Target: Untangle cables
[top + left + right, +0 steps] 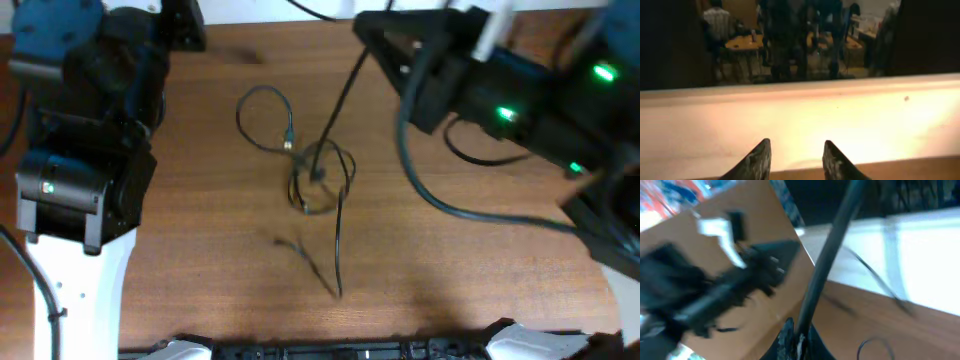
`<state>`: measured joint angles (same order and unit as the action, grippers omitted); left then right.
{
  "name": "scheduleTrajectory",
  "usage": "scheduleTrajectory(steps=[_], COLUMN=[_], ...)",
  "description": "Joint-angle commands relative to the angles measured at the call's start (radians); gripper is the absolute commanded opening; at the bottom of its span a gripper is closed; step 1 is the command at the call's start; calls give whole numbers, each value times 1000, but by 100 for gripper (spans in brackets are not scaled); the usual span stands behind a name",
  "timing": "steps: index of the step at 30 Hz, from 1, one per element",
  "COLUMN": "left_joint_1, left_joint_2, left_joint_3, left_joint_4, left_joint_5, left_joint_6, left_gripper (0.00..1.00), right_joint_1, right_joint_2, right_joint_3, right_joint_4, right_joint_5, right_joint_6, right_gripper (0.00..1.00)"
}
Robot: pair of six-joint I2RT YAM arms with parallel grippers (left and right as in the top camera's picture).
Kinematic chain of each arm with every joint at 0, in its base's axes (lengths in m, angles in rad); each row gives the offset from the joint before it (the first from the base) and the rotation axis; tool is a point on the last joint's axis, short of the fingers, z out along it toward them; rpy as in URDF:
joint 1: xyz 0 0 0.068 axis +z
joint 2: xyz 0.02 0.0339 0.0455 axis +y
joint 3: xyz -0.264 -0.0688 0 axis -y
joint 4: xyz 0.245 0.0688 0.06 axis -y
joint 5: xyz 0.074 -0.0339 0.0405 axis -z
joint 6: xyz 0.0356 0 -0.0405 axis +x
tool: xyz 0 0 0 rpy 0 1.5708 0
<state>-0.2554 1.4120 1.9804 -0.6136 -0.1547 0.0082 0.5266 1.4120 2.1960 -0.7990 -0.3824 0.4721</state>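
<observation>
The cables lay knotted on the surface. One cord, rising from that knot, was apparently pinched in the right gripper and should be drawn away slowly. The left gripper was parted, empty, well apart from the knot.

From overhead I saw the tabletop evenly lit in warm light, slightly soft, with faint shadows. My left wrist view was washed out by glare across a pale surface, dark above. The right wrist view was motion-smeared, the cable a blurred dark streak.
</observation>
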Motion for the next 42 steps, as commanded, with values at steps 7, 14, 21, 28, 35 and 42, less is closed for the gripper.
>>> scheduleTrajectory(steps=[7,14,21,28,35,42], left_joint_1=[3,3,2,3,3,3], left_joint_2=[0,27,55,74,112,103], left_joint_3=[5,5,4,5,4,5], left_joint_4=[-114,-121,-96,-100,-121,-31], left_joint_5=[467,724,908,758,685,715], left_joint_6=[3,9,77,77,77,67], left_gripper=[63,82,98,88,47,0], right_joint_1=[-19,-35,-34,-16,-16,-18], right_joint_2=[122,149,259,278,278,278], right_joint_3=[2,2,2,2,2,2], right_joint_4=[59,223,147,147,152,50], right_joint_5=[288,238,40,-19,-18,127], right_joint_6=[342,693,768,768,767,640], right_gripper=[4,4,4,4,4,14])
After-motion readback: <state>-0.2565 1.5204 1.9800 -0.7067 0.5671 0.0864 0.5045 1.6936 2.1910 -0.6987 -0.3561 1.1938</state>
